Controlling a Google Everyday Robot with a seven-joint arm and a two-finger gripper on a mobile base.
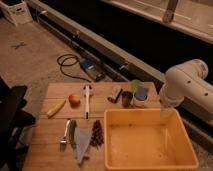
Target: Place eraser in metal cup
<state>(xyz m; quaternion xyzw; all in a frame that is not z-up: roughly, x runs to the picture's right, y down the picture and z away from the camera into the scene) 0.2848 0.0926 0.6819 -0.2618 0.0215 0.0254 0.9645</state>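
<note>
The eraser (pixel 115 94), a small pale greyish block with a darker end, lies on the wooden table (pixel 50 150) near its far edge. Just right of it stands the dark shiny metal cup (pixel 127 98). The white arm (pixel 186 85) hangs over the table's right end. My gripper (pixel 164 112) points down at the far right corner of the yellow tub (pixel 145 160), to the right of the cup and well apart from the eraser. It holds nothing that I can see.
A white container with blue (pixel 140 95) stands right of the cup. A white-handled utensil (pixel 88 100), an orange fruit (pixel 74 99), a banana (pixel 56 107), a pine cone (pixel 96 132) and a grey cloth (pixel 82 143) lie on the left half. A black chair (pixel 10 115) stands left.
</note>
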